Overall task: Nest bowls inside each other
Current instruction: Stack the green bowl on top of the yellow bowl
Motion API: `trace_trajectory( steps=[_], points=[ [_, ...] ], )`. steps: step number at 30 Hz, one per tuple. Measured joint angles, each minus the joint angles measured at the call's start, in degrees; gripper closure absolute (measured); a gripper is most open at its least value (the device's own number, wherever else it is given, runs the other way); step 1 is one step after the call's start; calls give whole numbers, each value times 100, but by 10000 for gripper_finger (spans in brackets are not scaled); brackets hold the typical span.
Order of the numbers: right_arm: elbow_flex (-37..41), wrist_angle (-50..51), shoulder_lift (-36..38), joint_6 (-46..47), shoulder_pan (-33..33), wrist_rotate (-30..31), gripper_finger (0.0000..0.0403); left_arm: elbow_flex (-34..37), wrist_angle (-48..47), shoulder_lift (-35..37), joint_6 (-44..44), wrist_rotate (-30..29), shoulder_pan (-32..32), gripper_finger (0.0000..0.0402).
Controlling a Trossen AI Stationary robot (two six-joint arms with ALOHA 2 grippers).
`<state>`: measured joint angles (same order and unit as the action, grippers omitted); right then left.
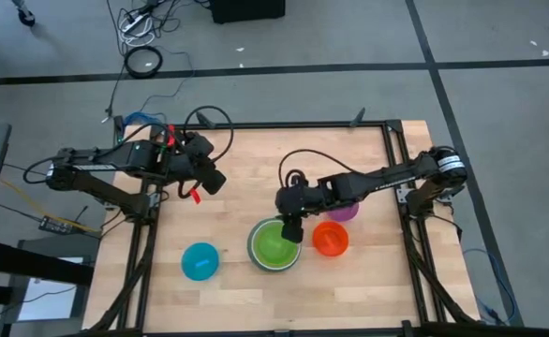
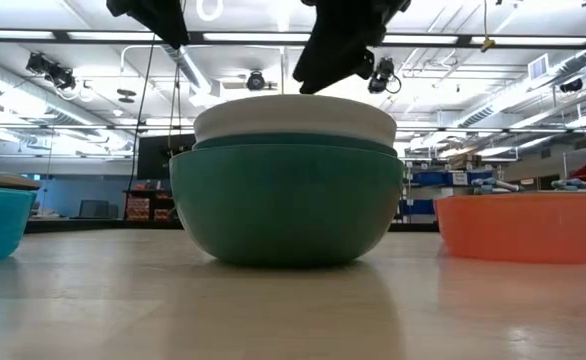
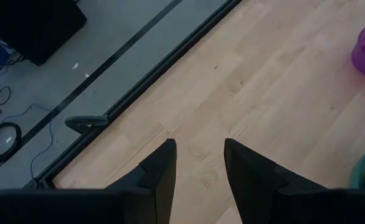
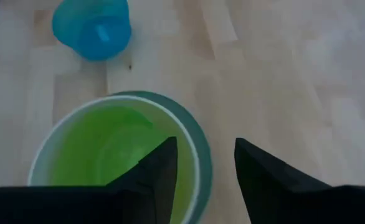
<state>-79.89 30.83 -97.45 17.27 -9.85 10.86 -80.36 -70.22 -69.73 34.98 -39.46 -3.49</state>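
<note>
Purple bowl (image 1: 344,212) half under right arm (image 1: 387,176)

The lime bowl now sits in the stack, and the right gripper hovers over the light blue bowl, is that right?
Not quite: the right gripper hovers over the stack holding the lime bowl, as the high view shows. The light blue bowl stands apart.

I saw two dark arms w/ black segmented links; left arm (image 1: 115,168) carried red and blue wiring, right arm (image 1: 387,178) a looped black cable, silver-banded base joint.
</note>
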Motion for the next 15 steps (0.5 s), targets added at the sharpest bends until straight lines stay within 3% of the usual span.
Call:
trace_trajectory(
  steps=[9, 15],
  points=[
    [35, 24, -658, 252, -165, -127, 273, 0, 1, 0, 0, 0, 0, 257],
    [10, 35, -337, 185, -204, 168, 277, 0, -7, 0, -7, 0, 0, 257]
  ],
)
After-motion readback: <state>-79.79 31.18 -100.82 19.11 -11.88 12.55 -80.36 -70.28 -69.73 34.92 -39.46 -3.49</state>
